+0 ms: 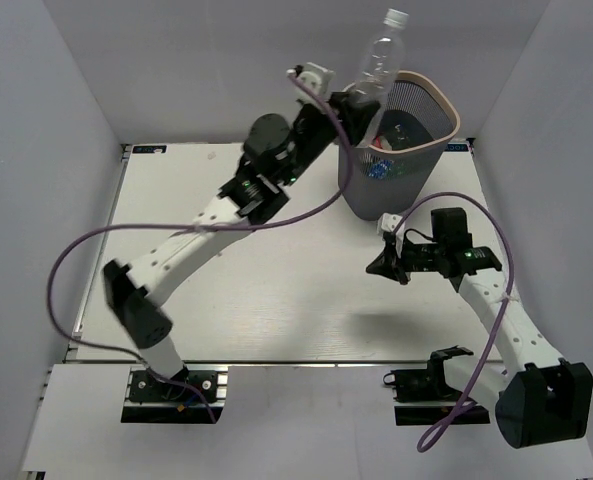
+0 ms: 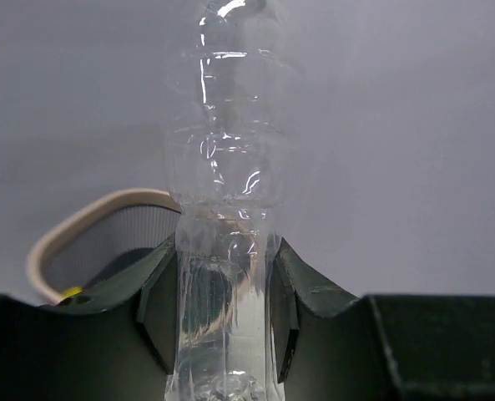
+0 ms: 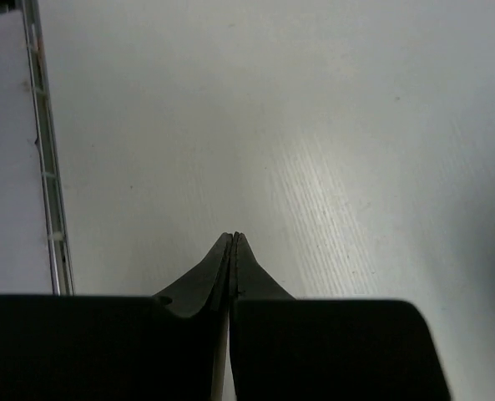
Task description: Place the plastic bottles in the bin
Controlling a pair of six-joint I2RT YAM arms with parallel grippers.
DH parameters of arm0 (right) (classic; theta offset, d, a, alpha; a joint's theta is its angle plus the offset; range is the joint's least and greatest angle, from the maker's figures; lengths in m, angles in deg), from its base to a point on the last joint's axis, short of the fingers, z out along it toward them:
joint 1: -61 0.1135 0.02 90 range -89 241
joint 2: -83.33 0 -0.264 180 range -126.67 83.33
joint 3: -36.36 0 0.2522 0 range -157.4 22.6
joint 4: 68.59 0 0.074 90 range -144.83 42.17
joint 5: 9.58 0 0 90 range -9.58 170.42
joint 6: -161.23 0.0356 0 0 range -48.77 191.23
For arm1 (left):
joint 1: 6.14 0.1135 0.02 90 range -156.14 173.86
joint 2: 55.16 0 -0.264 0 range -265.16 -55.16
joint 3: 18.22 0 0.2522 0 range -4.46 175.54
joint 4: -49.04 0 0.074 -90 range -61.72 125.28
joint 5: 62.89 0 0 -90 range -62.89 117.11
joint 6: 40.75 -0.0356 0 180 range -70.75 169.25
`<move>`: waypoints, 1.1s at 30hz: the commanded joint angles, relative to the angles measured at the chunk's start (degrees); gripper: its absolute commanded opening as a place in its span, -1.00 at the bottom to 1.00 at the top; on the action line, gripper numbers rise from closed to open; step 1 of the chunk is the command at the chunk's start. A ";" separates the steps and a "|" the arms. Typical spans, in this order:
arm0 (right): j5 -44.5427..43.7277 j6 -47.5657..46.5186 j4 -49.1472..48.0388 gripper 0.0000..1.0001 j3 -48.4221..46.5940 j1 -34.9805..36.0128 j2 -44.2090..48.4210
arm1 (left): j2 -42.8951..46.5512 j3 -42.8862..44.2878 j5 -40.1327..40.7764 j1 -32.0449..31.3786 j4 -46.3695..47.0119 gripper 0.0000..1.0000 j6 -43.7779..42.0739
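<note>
Bottle point(image 1: 378, 58): pinched by left gripper point(image 1: 361, 100) above bin point(image 1: 454, 122), near rim; right gripper point(image 1: 378, 267) closed tight, empty. Dropped here, I fear rim bounce-out.

My top camera looks steeply down from behind the arm bases point(image 1: 171, 385) at the frame's bottom edge, covering the whole table point(image 1: 276, 300). My left wrist camera faces the grey wall point(image 2: 397, 125), tight on a clear bottle point(image 2: 226, 251) at centre, bin point(image 2: 72, 221) rim lower left; both also show upper right in the top view. My right wrist camera looks down, close on the table.
</note>
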 commanded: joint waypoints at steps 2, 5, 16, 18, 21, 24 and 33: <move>0.07 -7.43 4.39 -1.00 2.34 0.68 0.25 | -9.35 5.69 -4.72 0.15 8.92 -0.98 4.90; -0.54 -7.34 3.96 -1.00 4.88 0.95 1.39 | -14.01 9.99 -3.84 0.15 11.78 -0.93 6.22; -2.04 -7.52 2.64 -1.00 12.10 1.12 4.29 | -24.48 20.63 2.65 0.68 11.78 -0.65 10.44; -2.04 -7.17 2.20 -0.99 12.45 0.95 4.46 | -26.14 21.25 5.64 0.68 11.78 -0.35 10.45; -2.22 -5.07 1.14 -0.46 12.71 1.12 4.29 | -28.78 25.18 10.21 0.68 8.98 0.08 9.93; -2.74 -2.95 -0.87 0.17 12.89 0.95 4.47 | -32.39 28.53 12.51 0.68 6.34 0.70 9.92; -4.24 -0.13 -2.81 0.48 12.80 0.95 4.64 | -34.94 31.97 13.56 2.26 4.31 1.00 9.92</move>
